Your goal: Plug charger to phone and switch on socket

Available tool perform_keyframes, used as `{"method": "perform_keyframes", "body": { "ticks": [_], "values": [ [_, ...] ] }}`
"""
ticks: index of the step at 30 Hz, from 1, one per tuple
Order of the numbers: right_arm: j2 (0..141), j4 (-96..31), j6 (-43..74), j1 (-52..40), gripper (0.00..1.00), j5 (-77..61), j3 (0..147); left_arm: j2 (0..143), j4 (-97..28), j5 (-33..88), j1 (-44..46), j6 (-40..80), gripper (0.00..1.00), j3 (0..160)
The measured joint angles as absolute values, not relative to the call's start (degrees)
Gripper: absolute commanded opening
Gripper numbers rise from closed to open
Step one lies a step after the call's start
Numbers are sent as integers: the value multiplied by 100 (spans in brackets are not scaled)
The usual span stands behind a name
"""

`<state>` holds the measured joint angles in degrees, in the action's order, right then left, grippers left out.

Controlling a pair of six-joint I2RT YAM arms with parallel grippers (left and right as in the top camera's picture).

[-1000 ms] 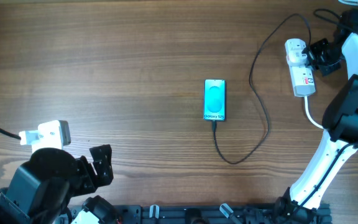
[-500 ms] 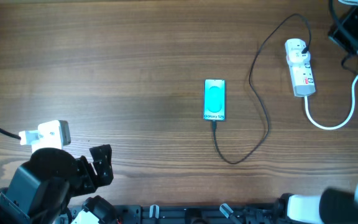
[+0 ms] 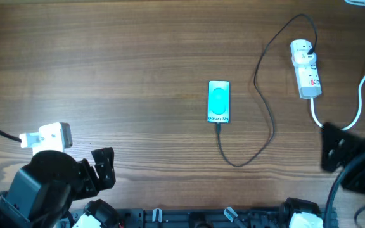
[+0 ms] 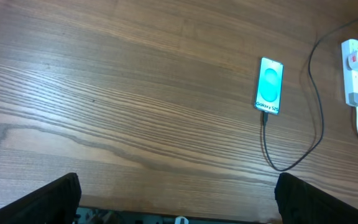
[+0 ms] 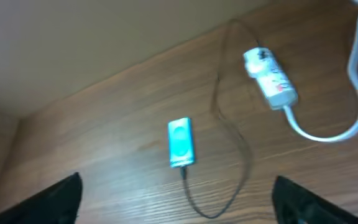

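Observation:
The phone point(image 3: 218, 101) lies flat mid-table, its turquoise screen up. The charger's thin black cable point(image 3: 272, 123) runs from the phone's near end, loops right and rises to the black plug point(image 3: 310, 47) seated in the white socket point(image 3: 305, 71) at the far right. My left gripper point(image 3: 102, 168) rests open at the near left edge, far from everything. Blurred, my right gripper point(image 3: 336, 149) is at the near right, apart from the socket. Its wrist view shows the jaws point(image 5: 176, 186) wide open and empty, with the phone point(image 5: 181, 143) and socket point(image 5: 270, 74) ahead.
The socket's thick white cable point(image 3: 358, 101) curves right and off the far right corner. The white block point(image 3: 48, 135) with a black lead at the near left is the camera mount on my left arm. The left wrist view shows the phone point(image 4: 269, 94) and socket point(image 4: 355, 71).
My right gripper left the socket, swung away and came back to the near right edge, going from shut to open. The left arm, phone and socket have not moved.

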<state>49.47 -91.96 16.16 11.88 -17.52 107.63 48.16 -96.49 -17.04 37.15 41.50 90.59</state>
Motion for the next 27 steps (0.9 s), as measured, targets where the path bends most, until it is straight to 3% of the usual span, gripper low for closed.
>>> {"method": "perform_keyframes", "body": {
  "ticks": [4, 9, 15, 18, 24, 27],
  "values": [
    [3686, -9262, 1487, 1186, 100, -2226, 10108, 4816, -9647, -1704, 3715, 4150, 100, 9059],
    [3175, -9214, 775, 1186, 100, -2224, 9835, 4816, -9649, -1704, 3715, 4150, 100, 9059],
    [1393, -9115, 489, 1177, 100, -2340, 7041, 4814, -9647, -1704, 3715, 4150, 100, 9059],
    [1111, -8018, 489, 1181, 100, -2672, 6504, 4816, -9647, -1702, 3715, 4150, 100, 9059],
    [438, -4436, 473, 1232, 100, -3076, 5118, 4816, -9649, -1699, 3715, 4150, 100, 9059],
    [102, -2447, 521, 1201, 100, -3444, 3671, 4816, -9649, -1704, 3715, 4150, 100, 9059]
  ]
}}
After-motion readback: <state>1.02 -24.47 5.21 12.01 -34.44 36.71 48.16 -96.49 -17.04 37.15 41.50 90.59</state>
